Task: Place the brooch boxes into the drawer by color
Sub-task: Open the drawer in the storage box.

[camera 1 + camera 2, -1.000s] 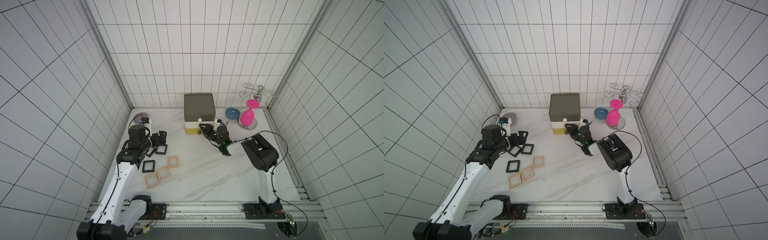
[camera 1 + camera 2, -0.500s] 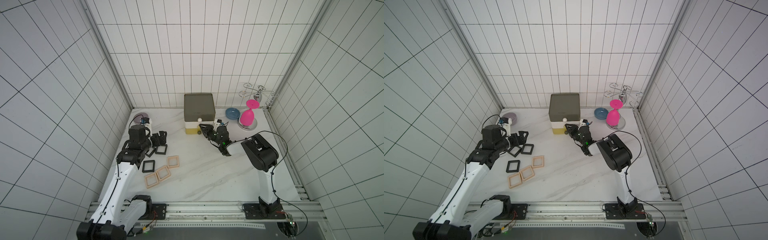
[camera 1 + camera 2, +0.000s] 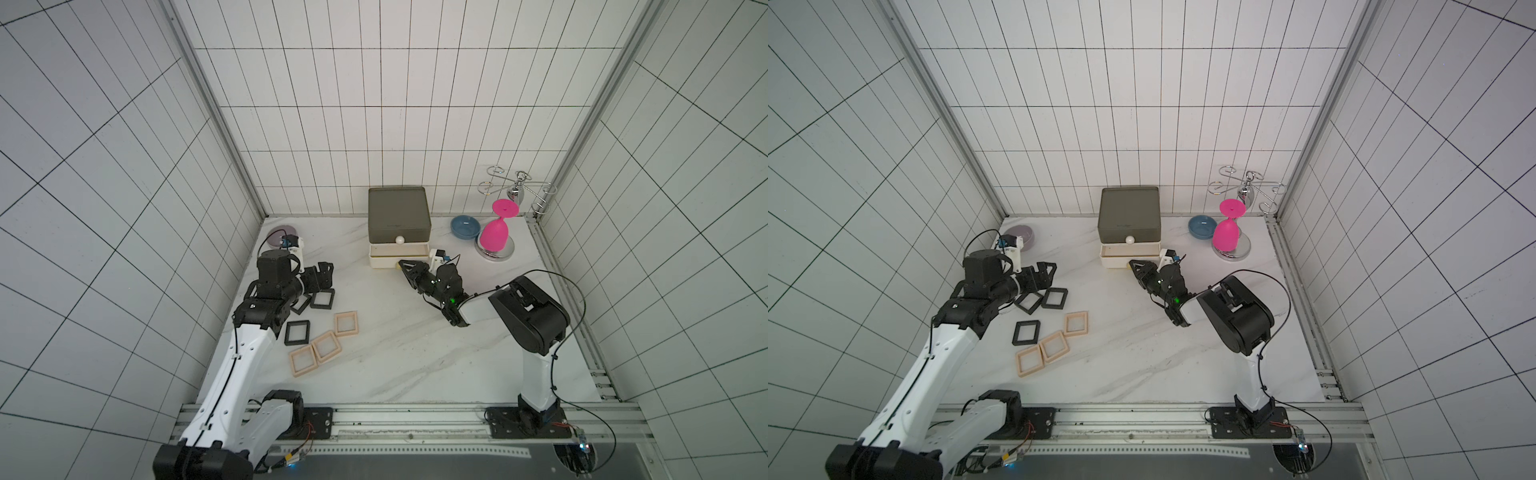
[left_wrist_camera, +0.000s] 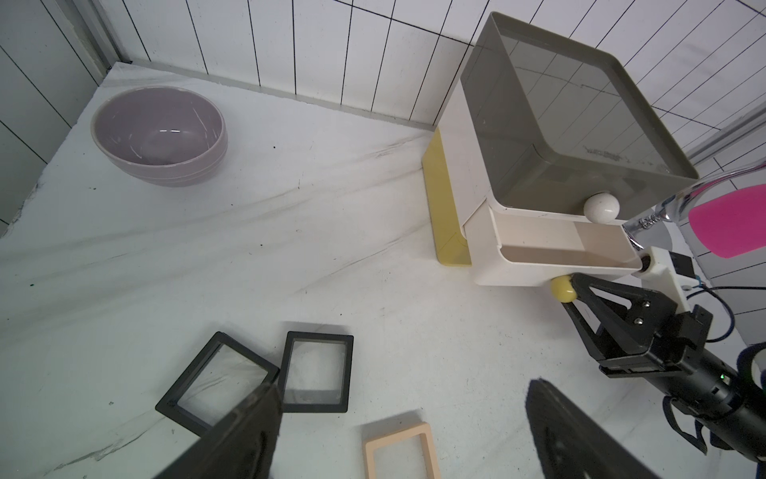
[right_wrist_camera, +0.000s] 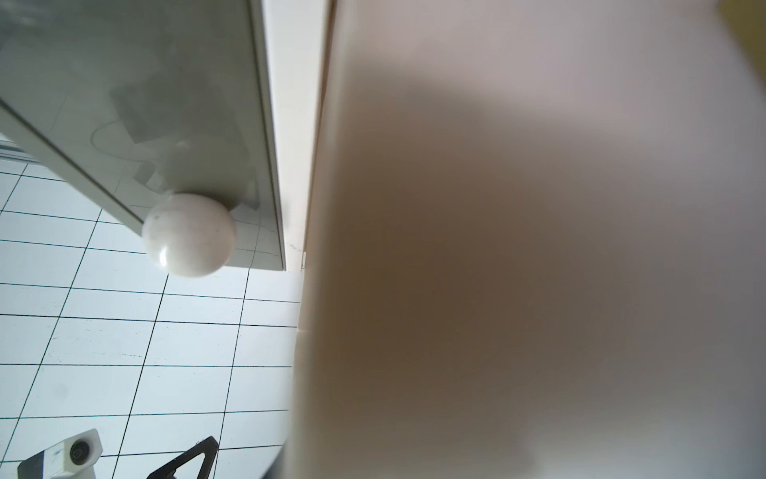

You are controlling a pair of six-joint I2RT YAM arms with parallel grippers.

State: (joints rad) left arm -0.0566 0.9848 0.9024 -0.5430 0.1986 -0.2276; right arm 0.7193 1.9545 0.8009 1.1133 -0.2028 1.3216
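At drawer (image 3: 397, 216) front, frame centre | right end effector (image 4: 571, 295) just narrowed, pinching yellow knob (image 4: 562, 289); white tier (image 4: 518, 273) part open, likely to slide next | left end effector (image 3: 322, 275) spread over black boxes (image 3: 322, 299) | peach boxes (image 3: 326, 346) beside, all on counter (image 3: 395, 353)

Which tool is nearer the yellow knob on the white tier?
Right. The right tool is closed on the yellow knob of the pulled-out white tier. The left tool stands open across the table, above the black brooch boxes, well away from the knob.
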